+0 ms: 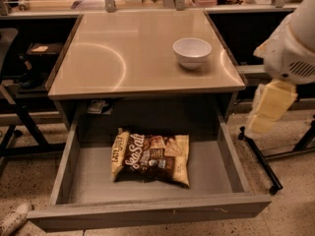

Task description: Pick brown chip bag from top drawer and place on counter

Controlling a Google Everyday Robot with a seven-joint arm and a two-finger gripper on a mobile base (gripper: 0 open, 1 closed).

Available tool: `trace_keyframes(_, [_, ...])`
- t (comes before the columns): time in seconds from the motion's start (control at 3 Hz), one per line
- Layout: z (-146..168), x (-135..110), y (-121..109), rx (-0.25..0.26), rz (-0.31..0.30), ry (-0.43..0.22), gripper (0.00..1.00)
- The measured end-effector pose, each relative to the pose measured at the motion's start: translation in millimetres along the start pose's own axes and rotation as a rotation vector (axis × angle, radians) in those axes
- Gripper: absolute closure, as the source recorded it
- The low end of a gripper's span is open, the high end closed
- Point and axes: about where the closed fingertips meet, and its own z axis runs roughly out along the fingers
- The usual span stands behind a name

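Cream-yellow below a white housing, the gripper (269, 107) hangs at the right of the camera view, out beyond the right wall of the top drawer (206, 173) and lower than the edge of the counter (128, 58). It stands fully open. It has hold of nothing of the task, being well apart from the bag.

The brown chip bag (152, 159) lies flat on the bare grey bottom of the pulled-out drawer, roughly in the middle and a little left. Its long side runs across and it touches no wall.

By the look of it, the bag is light, soft and air-filled, with a slick, crinkly film that gives under pressure. The chips inside would likely crush if squeezed hard. The puffed middle may slip or bulge away, so a flat sealed end or a pinched fold near one edge seems the safer hold, taken gently from above.

White script on the dark panel reads "Sea Salt". A cream strip along the left end carries small upright print that looks like "LATE JULY". Pictured chips sit toward the right end.

On the glossy beige counter above, a white bowl (192, 52) stands right of centre.
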Motion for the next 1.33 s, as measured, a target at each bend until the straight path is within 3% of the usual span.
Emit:
trace_keyframes(0.33, [60,-25,13,-0.060,0.056,-0.013,0.00])
trace_keyframes(0.67, [108,-51,30,-0.161,0.088,-0.029,0.00])
trace_keyframes(1.0, [111,-51,31,-0.168,0.094,-0.028,0.00])
trace_keyframes(1.33, [129,-69,50,-0.206,0.063,-0.064,0.00])
